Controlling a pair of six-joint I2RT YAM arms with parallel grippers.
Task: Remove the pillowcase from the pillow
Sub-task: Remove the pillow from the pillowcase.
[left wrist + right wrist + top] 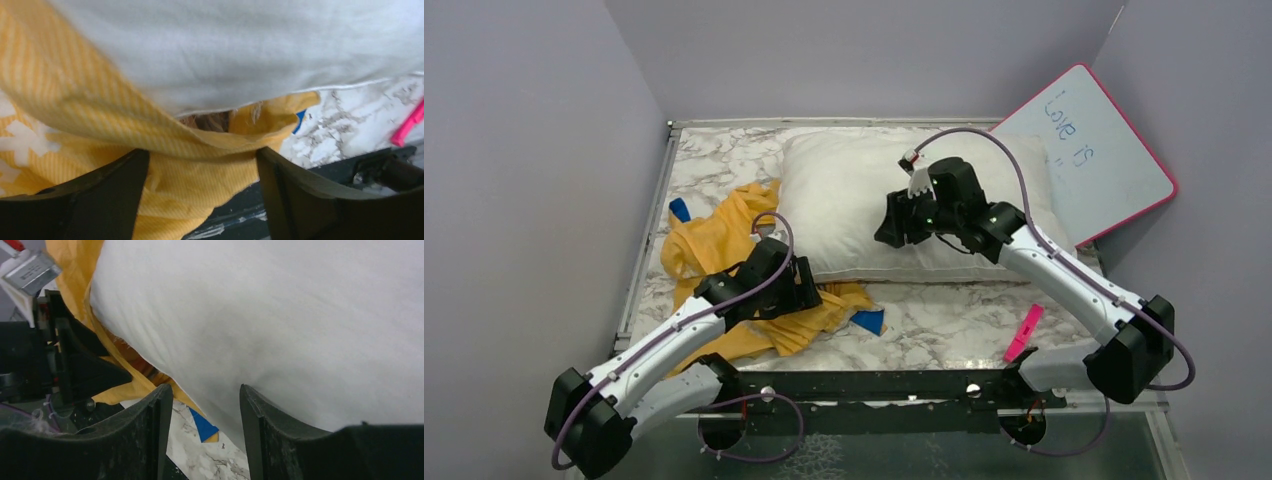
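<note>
The white pillow (844, 195) lies bare across the back middle of the marble table. The pillowcase (714, 250) is crumpled at its left, orange-yellow side up, with a part tucked under the pillow's near left edge and blue corners showing. My left gripper (809, 285) is open over that tucked part. In the left wrist view yellow fabric (190, 175) lies between the spread fingers (115, 195), with the pillow (240, 50) above. My right gripper (890, 225) is open over the pillow's near side. In the right wrist view the pillow's edge (280, 330) sits by its fingers (155, 425).
A pink-edged whiteboard (1094, 150) leans at the back right. A pink marker (1024, 332) lies near the front right, also in the left wrist view (410, 125). A black rail (874, 385) runs along the near edge. Grey walls close in the left, back and right.
</note>
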